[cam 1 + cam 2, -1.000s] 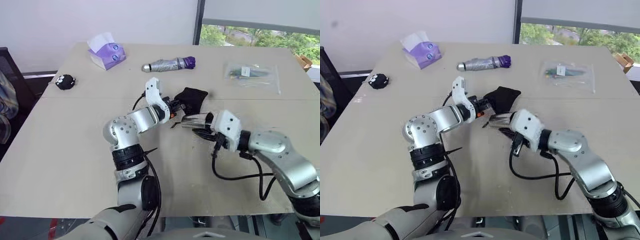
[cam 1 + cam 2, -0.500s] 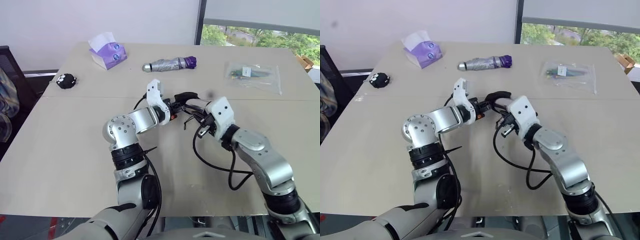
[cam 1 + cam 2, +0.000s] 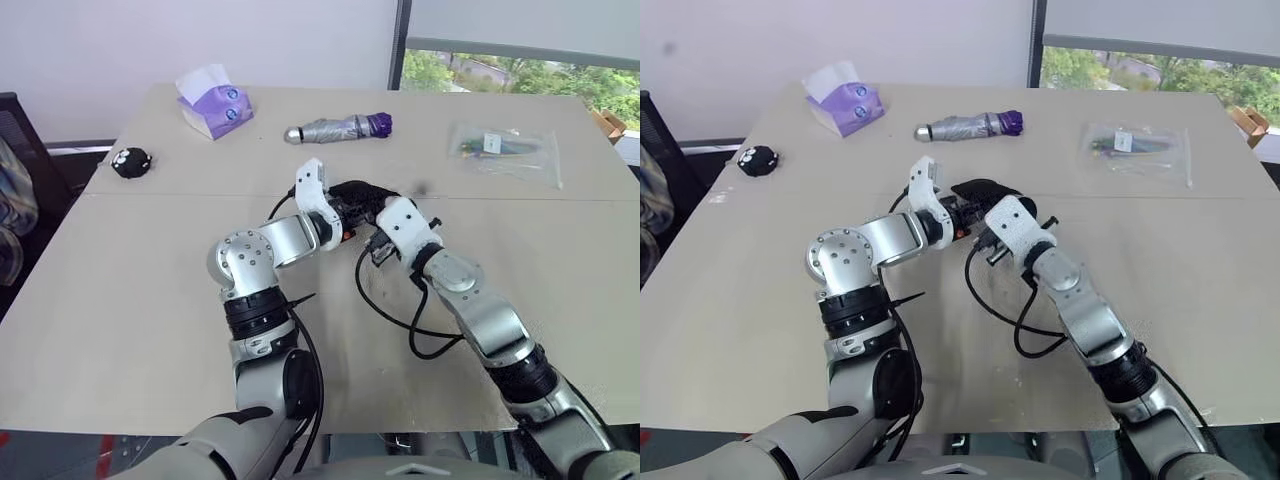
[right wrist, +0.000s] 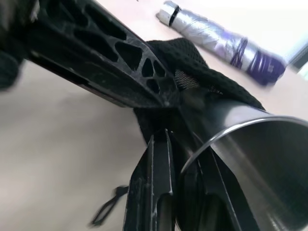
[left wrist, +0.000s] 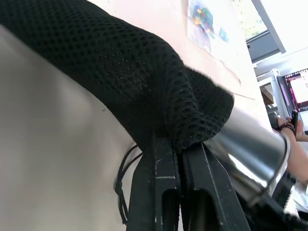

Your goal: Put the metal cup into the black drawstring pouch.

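The black drawstring pouch (image 3: 362, 194) hangs just above the table's middle, and my left gripper (image 5: 179, 150) is shut on the edge of its mouth. Its thin cord (image 5: 124, 169) dangles below. The shiny metal cup (image 5: 251, 150) lies on its side with its closed end pushed into the pouch's mouth, its open rim (image 4: 243, 126) still outside. My right gripper (image 4: 182, 161) is shut on that rim, one finger inside the cup and one outside. In the head views my right wrist (image 3: 405, 226) covers the cup, close beside my left gripper (image 3: 347, 212).
At the back of the table lie a purple tissue pack (image 3: 213, 103), a folded silver umbrella (image 3: 337, 128), a clear plastic bag (image 3: 503, 148) and a small black fuzzy toy (image 3: 130, 161). My right arm's cable (image 3: 400, 318) loops over the table. A person's hand (image 5: 294, 137) shows beyond the cup.
My right gripper has carried the cup forward and to the left, up to the pouch and into its mouth. My left gripper has held the pouch still.
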You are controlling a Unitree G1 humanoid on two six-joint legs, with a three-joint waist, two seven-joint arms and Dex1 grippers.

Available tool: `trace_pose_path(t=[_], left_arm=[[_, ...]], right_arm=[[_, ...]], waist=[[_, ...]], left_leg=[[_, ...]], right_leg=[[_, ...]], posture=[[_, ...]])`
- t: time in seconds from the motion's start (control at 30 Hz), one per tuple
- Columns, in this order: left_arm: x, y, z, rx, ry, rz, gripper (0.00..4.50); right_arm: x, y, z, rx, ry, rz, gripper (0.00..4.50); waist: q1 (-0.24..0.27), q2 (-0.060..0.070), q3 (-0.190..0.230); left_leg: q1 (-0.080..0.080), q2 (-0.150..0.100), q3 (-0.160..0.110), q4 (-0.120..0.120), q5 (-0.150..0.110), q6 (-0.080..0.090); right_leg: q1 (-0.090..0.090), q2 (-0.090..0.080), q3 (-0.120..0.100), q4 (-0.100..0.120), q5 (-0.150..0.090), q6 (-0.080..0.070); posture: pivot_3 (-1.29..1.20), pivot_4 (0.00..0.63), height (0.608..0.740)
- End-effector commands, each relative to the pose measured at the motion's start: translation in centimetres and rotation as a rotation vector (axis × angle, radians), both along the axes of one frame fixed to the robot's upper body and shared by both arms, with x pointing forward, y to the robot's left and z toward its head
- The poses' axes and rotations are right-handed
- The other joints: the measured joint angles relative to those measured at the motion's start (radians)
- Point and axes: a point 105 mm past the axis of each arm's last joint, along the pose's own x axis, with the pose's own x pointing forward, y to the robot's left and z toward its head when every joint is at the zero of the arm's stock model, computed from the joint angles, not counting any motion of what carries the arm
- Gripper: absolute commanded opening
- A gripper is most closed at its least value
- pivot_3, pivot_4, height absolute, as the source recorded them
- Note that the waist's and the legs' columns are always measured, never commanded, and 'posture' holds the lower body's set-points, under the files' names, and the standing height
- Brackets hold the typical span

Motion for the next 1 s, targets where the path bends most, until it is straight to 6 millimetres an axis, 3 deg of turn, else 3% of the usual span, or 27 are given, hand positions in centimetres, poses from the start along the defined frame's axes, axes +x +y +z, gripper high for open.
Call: trace_pose_path(t=[0.03, 0.3, 0.7, 0.83, 1.0], left_arm=[[-0.7, -2.1, 1.3, -0.051, -0.042, -0.071, 0.00], [-0.6, -2.3, 1.6, -0.055, -0.056, -0.074, 0.00], [-0.3, -2.0, 2.4, -0.060, -0.111, -0.062, 0.00], [-0.5, -2.1, 3.2, -0.064, -0.171, -0.076, 0.00], [-1.1, -1.9, 3.4, -0.054, -0.237, -0.099, 0.00]], right_arm=[[0.2, 1.6, 0.9, -0.127, -0.156, 0.096, 0.08], [1.0, 2.4, -0.8, -0.574, -0.399, 0.296, 0.08], [0.7, 2.0, -2.3, -0.645, -0.377, 0.407, 0.08], [0.8, 1.7, -2.8, -0.503, -0.261, 0.357, 0.08], [2.2, 0.8, -1.1, -0.011, -0.038, 0.153, 0.08]], waist=[[0.000, 0.000, 0.000], [-0.004, 0.000, 0.000], [-0.006, 0.000, 0.002], [-0.008, 0.000, 0.002], [-0.016, 0.000, 0.002]], left_leg=[[0.000, 0.000, 0.000, 0.000, 0.000, 0.000], [0.000, 0.000, 0.000, 0.000, 0.000, -0.001], [0.000, 0.000, 0.000, -0.001, 0.002, -0.003], [0.000, 0.000, 0.000, -0.001, 0.002, -0.003], [0.000, 0.001, 0.000, -0.002, 0.003, -0.004]], right_leg=[[0.000, 0.000, 0.000, 0.000, 0.000, 0.000], [0.000, 0.000, 0.000, 0.000, 0.000, 0.000], [0.000, -0.001, 0.000, 0.000, 0.000, 0.000], [0.000, 0.000, -0.001, 0.000, 0.000, 0.000], [0.000, 0.000, -0.002, 0.000, 0.000, 0.000]], posture=[[0.00, 0.150, 0.740], [0.00, 0.150, 0.740], [0.00, 0.150, 0.740], [0.00, 0.150, 0.740], [0.00, 0.150, 0.740]])
